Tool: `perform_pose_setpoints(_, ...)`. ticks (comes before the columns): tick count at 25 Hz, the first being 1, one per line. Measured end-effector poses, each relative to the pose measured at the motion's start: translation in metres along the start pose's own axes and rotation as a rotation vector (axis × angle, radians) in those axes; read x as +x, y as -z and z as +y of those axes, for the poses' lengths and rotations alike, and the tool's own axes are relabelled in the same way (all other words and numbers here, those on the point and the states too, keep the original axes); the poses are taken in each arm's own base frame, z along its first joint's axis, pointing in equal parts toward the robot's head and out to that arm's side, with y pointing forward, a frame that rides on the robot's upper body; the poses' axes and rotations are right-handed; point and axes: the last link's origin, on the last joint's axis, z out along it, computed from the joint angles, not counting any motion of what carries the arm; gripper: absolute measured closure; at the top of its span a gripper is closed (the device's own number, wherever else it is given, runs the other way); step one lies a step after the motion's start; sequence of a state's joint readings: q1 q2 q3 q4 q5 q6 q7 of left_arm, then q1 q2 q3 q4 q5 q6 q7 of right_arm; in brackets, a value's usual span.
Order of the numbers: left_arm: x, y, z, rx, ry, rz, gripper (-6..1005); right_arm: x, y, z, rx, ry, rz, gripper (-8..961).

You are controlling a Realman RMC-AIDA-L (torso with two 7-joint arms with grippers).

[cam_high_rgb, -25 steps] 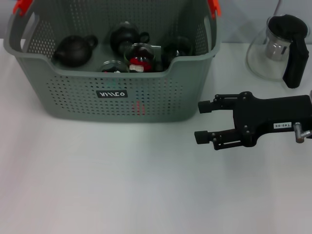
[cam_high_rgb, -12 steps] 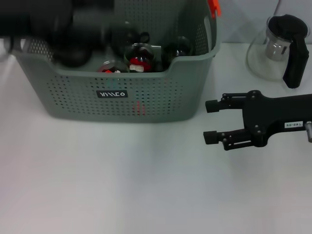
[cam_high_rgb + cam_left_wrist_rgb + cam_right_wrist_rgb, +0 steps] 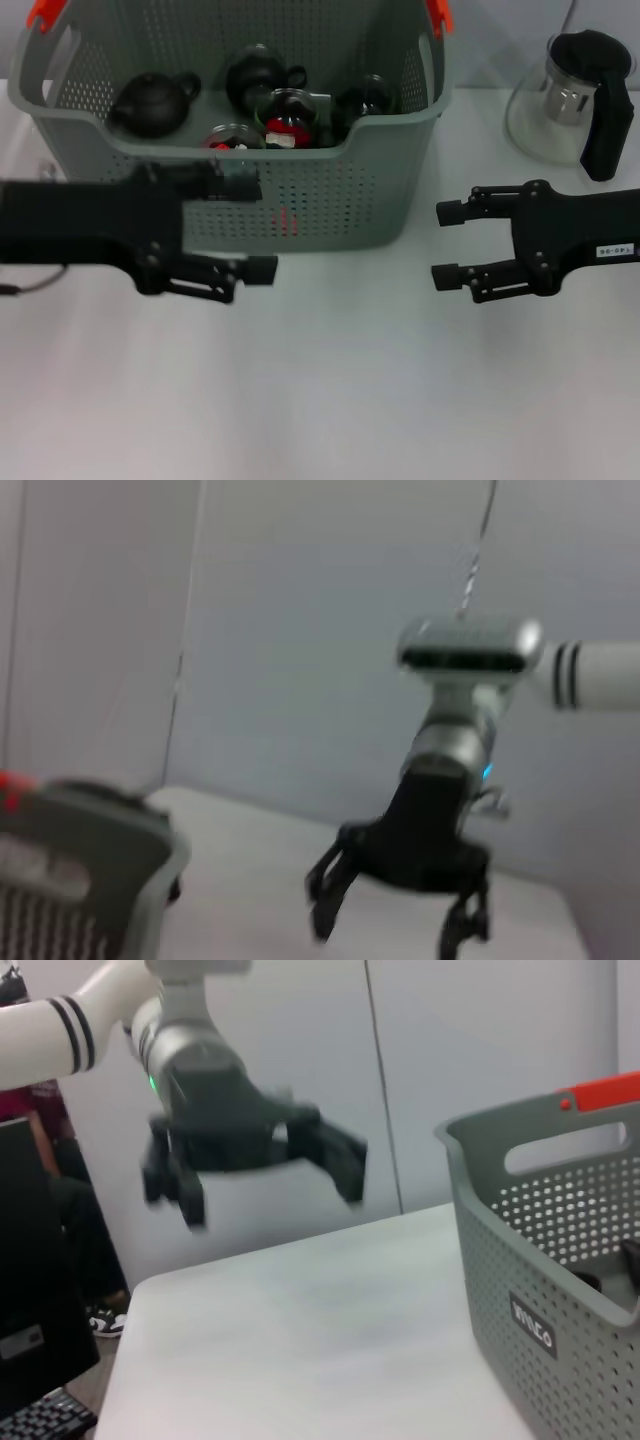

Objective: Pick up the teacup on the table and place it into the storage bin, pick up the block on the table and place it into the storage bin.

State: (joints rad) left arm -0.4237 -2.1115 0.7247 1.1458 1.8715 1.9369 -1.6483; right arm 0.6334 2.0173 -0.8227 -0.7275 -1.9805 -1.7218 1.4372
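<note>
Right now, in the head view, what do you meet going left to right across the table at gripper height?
Left gripper, open, in front of the storage bin → right gripper, open → glass teapot, farther back.

Soft, even, bright light falls from above. The white desk point(image 3: 330, 390) looks washed out, with only faint shadows under the bin point(image 3: 240, 130) and both arms. In the head view the left pincer point(image 3: 250, 228) is smeared by motion blur; the right pincer point(image 3: 447, 243) is sharp. Both wrist views are soft and hazy, and the glass pot point(image 3: 570, 95) shows pale glare.
</note>
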Motion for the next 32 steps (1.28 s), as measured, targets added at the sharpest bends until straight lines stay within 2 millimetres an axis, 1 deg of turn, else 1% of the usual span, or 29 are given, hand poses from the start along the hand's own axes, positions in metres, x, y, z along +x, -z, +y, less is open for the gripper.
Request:
perform_pose_setpoints(1,-0.01,-0.006,-0.005,0.012,0.014,-0.021,43,0.001,-0.002,0.0,0.004,0.005,0.0,101)
perform_pose_setpoints(6,-0.041,-0.029,-0.019,0.034,0.043,-0.081,48,0.006,-0.016,0.001,0.016,0.033,-0.006,102)
perform_pose_setpoints(9,-0.056,-0.037,-0.026,0.061,0.062,-0.121,48,0.012,-0.026,0.001,0.027,0.048,0.01,102)
perform_pose_setpoints(12,-0.066,-0.04,-0.029,0.08,0.087,-0.15,48,0.016,-0.036,0.0,0.034,0.045,0.044,102)
perform_pose_setpoints(17,-0.07,-0.042,-0.029,0.083,0.099,-0.155,49,0.023,-0.045,-0.002,0.042,0.024,0.075,101)
perform_pose_setpoints(21,-0.07,-0.044,-0.029,0.08,0.1,-0.155,49,0.024,-0.047,-0.005,0.054,0.017,0.079,100)
perform_pose_setpoints(32,-0.07,-0.046,-0.03,0.079,0.1,-0.154,49,0.025,-0.049,-0.003,0.049,0.009,0.078,99)
